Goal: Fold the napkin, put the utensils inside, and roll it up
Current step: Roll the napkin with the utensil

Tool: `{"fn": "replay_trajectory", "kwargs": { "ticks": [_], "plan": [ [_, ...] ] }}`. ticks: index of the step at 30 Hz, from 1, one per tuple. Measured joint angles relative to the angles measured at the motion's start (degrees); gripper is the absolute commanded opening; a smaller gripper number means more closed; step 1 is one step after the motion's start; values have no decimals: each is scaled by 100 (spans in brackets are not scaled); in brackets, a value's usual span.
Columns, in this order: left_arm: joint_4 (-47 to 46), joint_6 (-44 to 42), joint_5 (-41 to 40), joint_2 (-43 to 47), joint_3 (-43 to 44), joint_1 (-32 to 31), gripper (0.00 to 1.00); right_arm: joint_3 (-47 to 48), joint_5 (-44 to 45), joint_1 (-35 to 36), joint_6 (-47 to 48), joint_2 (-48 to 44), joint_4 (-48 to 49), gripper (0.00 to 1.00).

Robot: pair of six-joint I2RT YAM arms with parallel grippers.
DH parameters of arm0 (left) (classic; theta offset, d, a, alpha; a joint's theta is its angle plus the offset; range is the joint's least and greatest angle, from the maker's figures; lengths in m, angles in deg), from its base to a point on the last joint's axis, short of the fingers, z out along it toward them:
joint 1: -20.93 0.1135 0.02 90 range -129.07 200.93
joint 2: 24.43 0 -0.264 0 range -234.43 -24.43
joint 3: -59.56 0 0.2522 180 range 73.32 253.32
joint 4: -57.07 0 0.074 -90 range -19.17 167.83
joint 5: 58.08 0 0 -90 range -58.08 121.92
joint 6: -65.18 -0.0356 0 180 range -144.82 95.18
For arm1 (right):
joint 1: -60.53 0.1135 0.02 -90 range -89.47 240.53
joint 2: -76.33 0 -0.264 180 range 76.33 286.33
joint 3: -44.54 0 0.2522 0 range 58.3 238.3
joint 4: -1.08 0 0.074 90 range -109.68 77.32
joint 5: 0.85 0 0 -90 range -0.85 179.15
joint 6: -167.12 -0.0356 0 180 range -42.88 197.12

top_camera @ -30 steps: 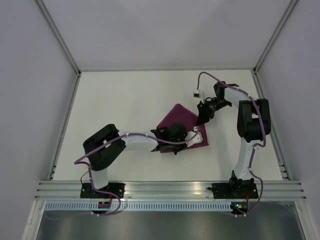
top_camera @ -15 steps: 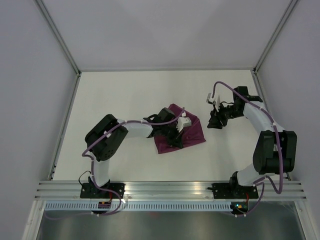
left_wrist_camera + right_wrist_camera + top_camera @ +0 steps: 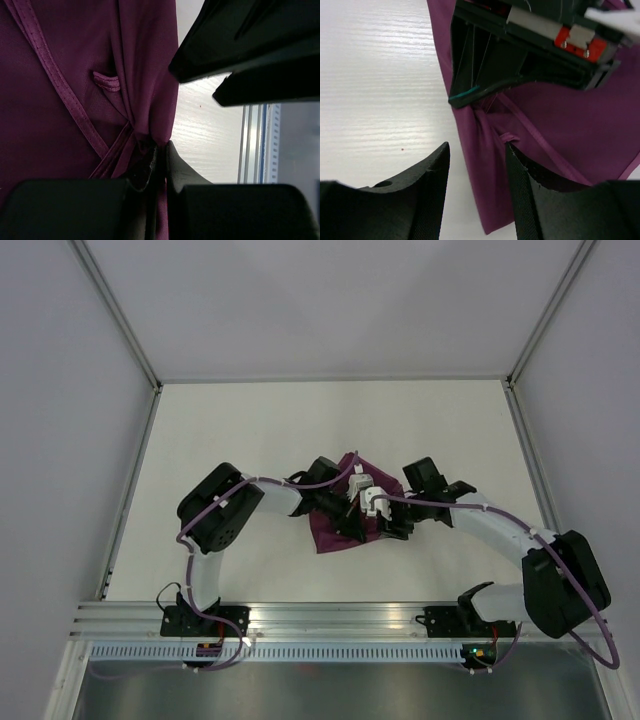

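While the top view shows the plum-purple fabric napkin (image 3: 330, 532) bunched on the white table (image 3: 230, 430) between both arms, left wrist view has the left gripper (image 3: 159, 156) pinching a napkin fold, right wrist view has the right gripper (image 3: 477, 152) half open, straddling the cloth's edge.

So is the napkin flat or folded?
Folded over: the napkin shows a hemmed edge crossing another layer, with a bunch pinched by the left gripper.

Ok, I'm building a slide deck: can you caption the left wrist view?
Left gripper shut on a gathered fold of the napkin, the right gripper open close alongside.
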Motion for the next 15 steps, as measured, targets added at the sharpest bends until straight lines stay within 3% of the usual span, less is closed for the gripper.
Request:
{"fn": "replay_trajectory", "kwargs": {
  "ticks": [15],
  "plan": [
    [-31,201,385,-212,103,83,2,-149,699,970,-170,472,673,50]
  ]
}}
